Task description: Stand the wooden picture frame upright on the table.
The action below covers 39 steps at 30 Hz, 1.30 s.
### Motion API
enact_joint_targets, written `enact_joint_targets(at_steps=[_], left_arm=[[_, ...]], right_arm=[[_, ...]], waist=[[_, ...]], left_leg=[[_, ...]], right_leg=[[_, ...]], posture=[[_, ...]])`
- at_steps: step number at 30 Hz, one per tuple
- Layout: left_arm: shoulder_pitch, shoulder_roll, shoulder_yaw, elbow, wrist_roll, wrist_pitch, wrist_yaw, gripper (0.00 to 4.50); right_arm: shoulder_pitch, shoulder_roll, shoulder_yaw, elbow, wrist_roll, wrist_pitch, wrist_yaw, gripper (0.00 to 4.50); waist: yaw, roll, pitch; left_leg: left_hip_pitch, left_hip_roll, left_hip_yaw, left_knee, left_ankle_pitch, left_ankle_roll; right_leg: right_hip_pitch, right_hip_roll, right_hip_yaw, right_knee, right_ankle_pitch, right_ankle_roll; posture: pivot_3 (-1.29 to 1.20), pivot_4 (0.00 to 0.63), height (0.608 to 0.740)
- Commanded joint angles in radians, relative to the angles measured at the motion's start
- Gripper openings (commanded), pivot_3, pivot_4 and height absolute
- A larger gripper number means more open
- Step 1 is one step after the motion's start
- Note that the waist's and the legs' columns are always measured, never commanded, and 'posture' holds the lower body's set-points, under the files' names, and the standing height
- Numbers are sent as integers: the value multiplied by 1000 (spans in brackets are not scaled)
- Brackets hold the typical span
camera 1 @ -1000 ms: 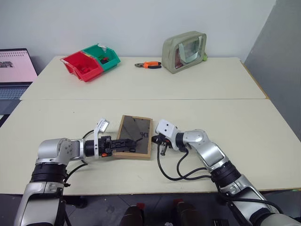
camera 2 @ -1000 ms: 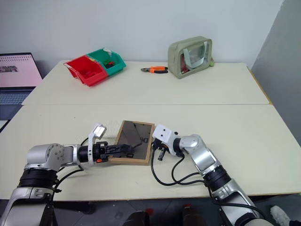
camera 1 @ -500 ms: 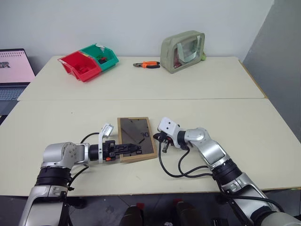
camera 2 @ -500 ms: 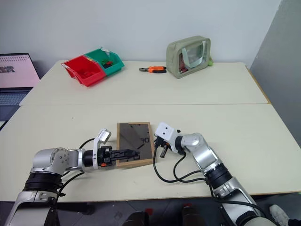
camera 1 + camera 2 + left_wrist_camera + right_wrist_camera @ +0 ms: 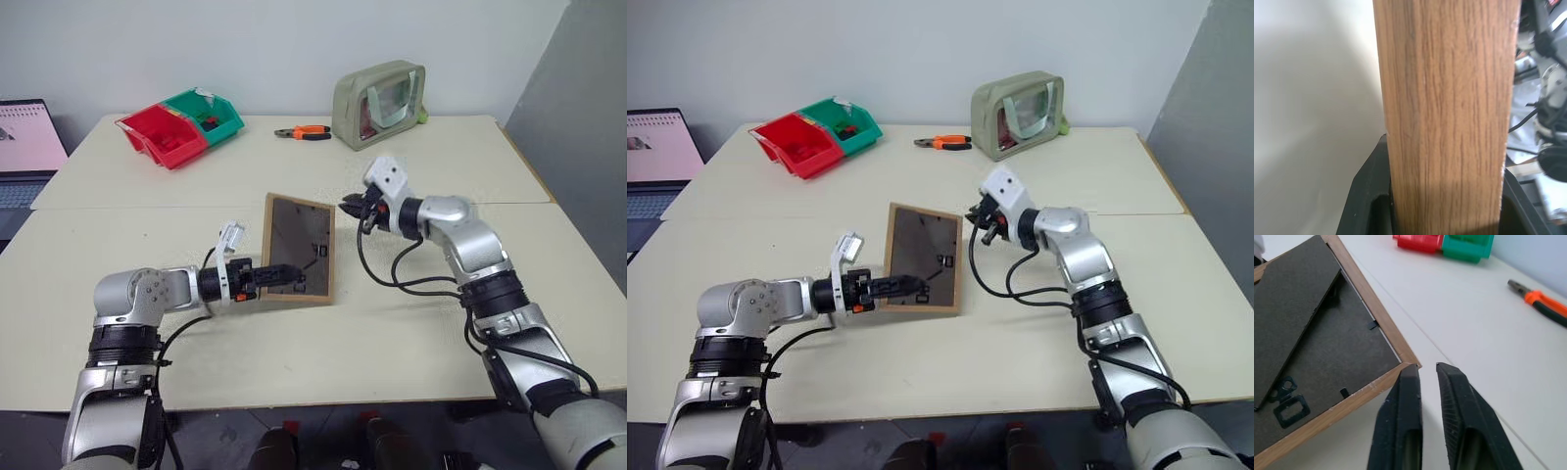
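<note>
Left fingers (image 5: 279,277) clamped on wooden picture frame (image 5: 298,251) — right fingers (image 5: 1422,396) slightly parted, free.

Looks like I'm working in a lab or workshop: plain cream table (image 5: 470,166), red and green parts bins (image 5: 181,127) upper left, pliers (image 5: 304,132) top centre, laptop (image 5: 24,142) far left.

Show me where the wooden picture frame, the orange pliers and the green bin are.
wooden picture frame (image 5: 297,251): left eye view, dark back panel.
orange pliers (image 5: 314,132): left eye view, orange handles.
green bin (image 5: 217,118): left eye view, front wall.
</note>
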Motion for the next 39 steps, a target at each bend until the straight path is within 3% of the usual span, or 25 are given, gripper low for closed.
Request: enact_joint_targets(at_steps=[1, 13, 18, 30, 39], left_arm=[[-44, -6, 45, -79, -30, -48, 26, 1220], [-67, -12, 10, -203, -20, -120, 67, 1220], [-62, -6, 17, -219, -22, -116, 73, 1220], [-36, 15, 32, -240, -25, -113, 78, 1220], [-12, 10, 55, -267, -69, -60, 108, 1220]], right_arm=[[-24, -4, -35, -103, 89, 77, 57, 1529], [-48, 64, -8, -201, 192, 210, 62, 4457], [-32, 71, -9, -286, 285, 315, 111, 4457], [28, -76, -41, -457, 464, 477, 220, 4457], [155, -250, -74, -471, 384, 355, 183, 4457]], waist=[[0, 0, 0], [-1, 0, 0], [-1, 0, 0], [0, 0, 0], [1, 0, 1]], left_leg=[[0, 0, 0, 0, 0, 0], [0, 0, 0, 0, 0, 0], [0, 0, 0, 0, 0, 0], [-1, 0, -1, 0, 0, 0], [-2, 0, -1, 0, 0, 0]], right_leg=[[0, 0, 0, 0, 0, 0], [0, 0, 0, 0, 0, 0], [0, 0, 0, 0, 0, 0], [0, 0, -1, -1, 0, 0], [0, 0, -1, -3, 0, 0]], posture=[[0, 150, 740], [0, 150, 740], [0, 150, 740], [0, 150, 740], [0, 150, 740]])
